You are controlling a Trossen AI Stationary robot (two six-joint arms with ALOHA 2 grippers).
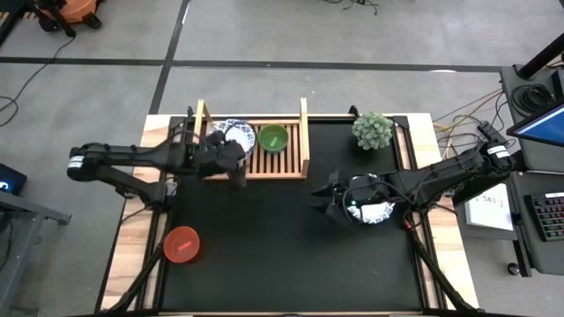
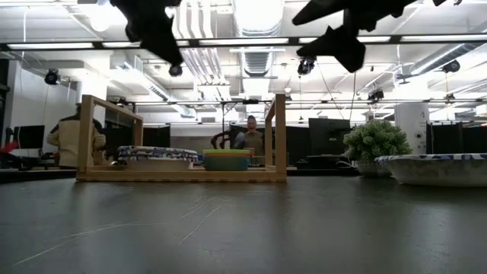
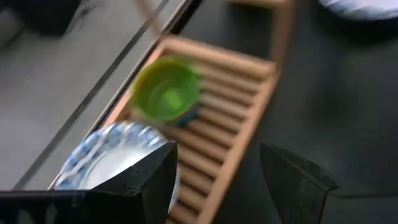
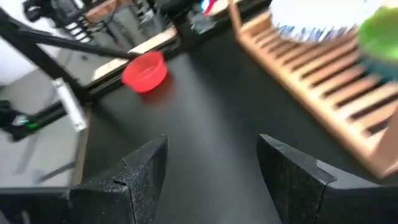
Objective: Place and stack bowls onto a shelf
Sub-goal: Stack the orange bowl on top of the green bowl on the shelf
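Wooden slats make up the shelf (image 1: 286, 163), which sits at the far edge of the black table (image 1: 282, 264), left of centre in the high view. On it rest 2 things side by side: a white bowl with a blue patterned rim (image 1: 236, 134) at the left end, and just beside it a green bowl (image 1: 273, 138). In the low view the green bowl (image 2: 227, 159) seems to sit on something blue, but that part is too small to make out clearly.

Above the shelf's left end hangs the left gripper (image 1: 236, 169), raised clear of the table, its jaws spread wide and holding nothing; the left wrist view shows the patterned bowl (image 3: 115, 158) below and beyond its 2 dark fingers (image 3: 152, 180).

Over on the right side of the table, the right gripper (image 1: 333, 204) is also lifted off the surface, jaws wide apart and empty. Under that arm's wrist lies a 2nd white bowl with a blue rim (image 1: 374, 211), resting on the table well apart from the shelf; the low view shows it at the right edge (image 2: 437, 169).

1 red bowl (image 1: 181, 244) stands alone near the table's front left corner. 1 small green plant (image 1: 373, 130) sits at the far right, near the table's right rail. Beyond the table, a person (image 2: 251, 137) shows in the low view.
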